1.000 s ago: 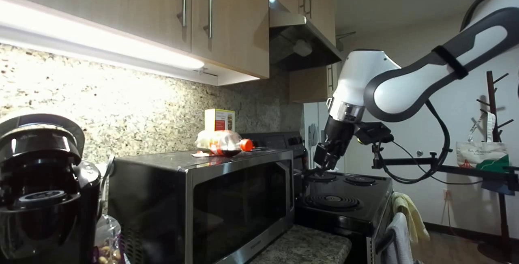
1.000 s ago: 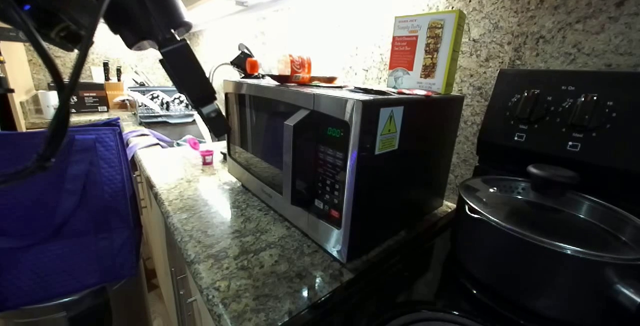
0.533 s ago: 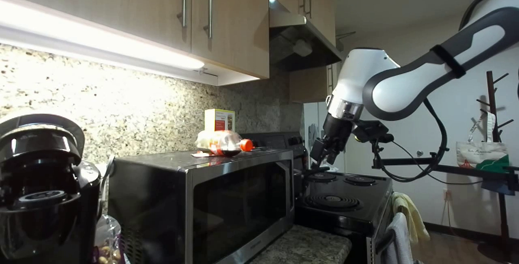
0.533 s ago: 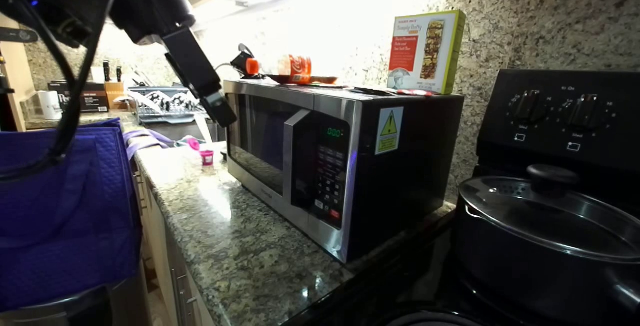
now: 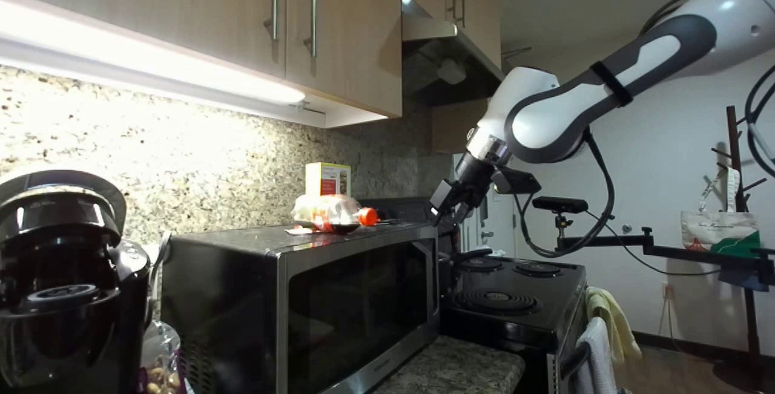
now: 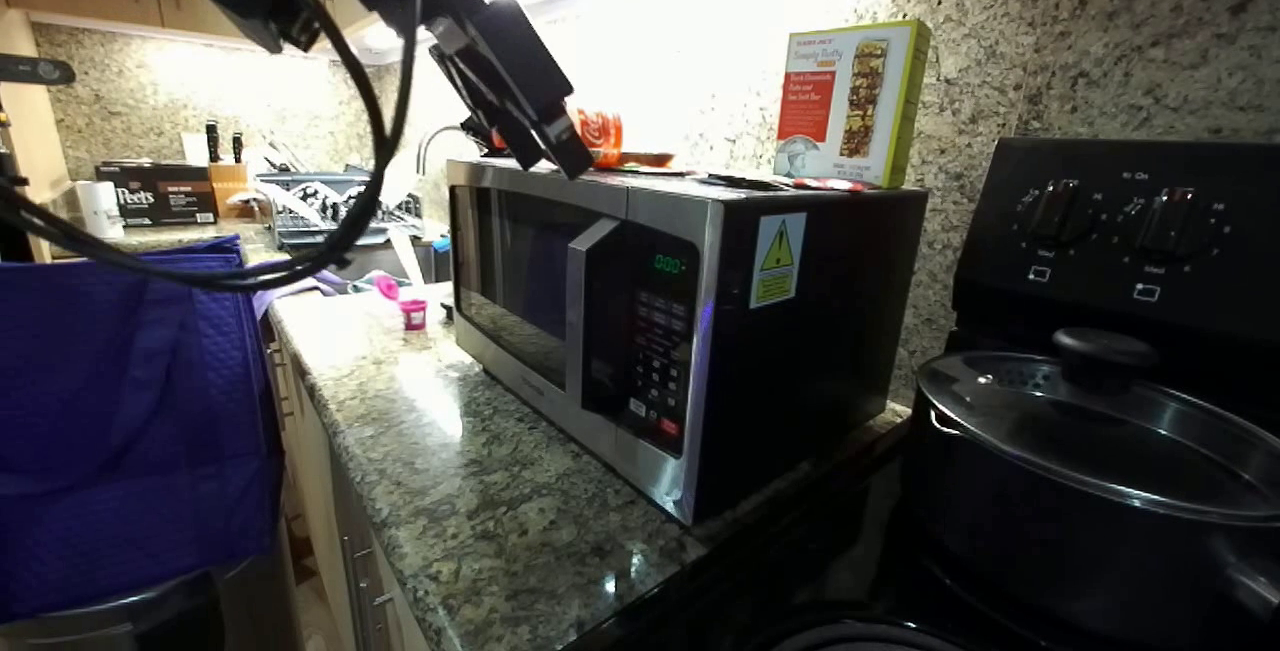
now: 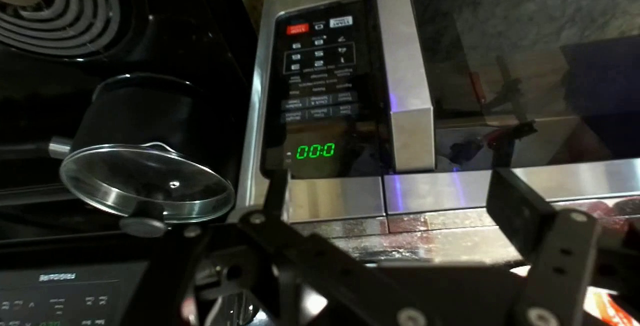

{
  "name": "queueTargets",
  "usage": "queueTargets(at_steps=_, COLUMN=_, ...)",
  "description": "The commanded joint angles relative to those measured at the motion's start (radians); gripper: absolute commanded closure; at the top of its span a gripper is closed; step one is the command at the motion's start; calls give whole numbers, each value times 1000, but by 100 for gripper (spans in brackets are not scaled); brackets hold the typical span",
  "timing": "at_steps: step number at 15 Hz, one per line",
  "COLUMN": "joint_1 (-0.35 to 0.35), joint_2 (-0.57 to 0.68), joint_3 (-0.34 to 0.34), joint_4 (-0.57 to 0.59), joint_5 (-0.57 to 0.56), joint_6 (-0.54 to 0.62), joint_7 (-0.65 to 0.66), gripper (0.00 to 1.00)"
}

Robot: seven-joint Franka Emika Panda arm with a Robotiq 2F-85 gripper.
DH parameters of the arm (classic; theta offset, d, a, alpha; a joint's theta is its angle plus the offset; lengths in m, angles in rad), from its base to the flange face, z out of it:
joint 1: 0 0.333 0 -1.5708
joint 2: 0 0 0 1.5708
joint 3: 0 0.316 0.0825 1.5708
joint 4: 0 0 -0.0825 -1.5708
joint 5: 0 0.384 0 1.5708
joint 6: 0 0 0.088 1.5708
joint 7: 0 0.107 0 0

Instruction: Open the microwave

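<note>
The stainless-steel microwave [image 6: 820,351] stands on the counter with its door shut; it also shows in an exterior view [image 5: 357,303] and in the wrist view [image 7: 330,198]. Its upright metal handle [image 6: 580,321] sits beside the keypad. My gripper [image 6: 555,166] is open and empty, tilted downward near the top front edge of the microwave; it also shows in an exterior view [image 5: 449,215]. In the wrist view the gripper's [image 7: 390,186] two fingers are wide apart, and the handle [image 7: 405,65] lies between them in the picture, apart from both fingers.
A soda bottle [image 5: 330,212] lies on the microwave, and a snack bar box [image 6: 850,101] stands there. A lidded pot [image 6: 1090,511] is on the stove. A coffee maker [image 5: 60,285] stands at the microwave's far side from the stove. Cabinets [image 5: 345,31] hang above.
My gripper has moved toward the microwave and up, from lower in front of the door to the top front edge. Its fingers look farther apart than one second ago. The microwave has not moved.
</note>
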Motion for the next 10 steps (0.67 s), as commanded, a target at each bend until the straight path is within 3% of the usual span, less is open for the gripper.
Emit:
queueTargets(at_steps=1, joint_1=91, joint_2=92, joint_3=-70, joint_4=84, joint_5=177, joint_6=2, joint_7=-160, gripper=0)
queueTargets(at_steps=4, joint_1=111, joint_2=130, joint_3=-90, joint_4=124, joint_5=262, joint_6=-44, joint_7=-228, gripper=0)
queueTargets(at_steps=10, joint_1=107, joint_2=189, joint_3=-95, joint_4=186, joint_5=303, joint_6=-142, joint_7=-347, gripper=0)
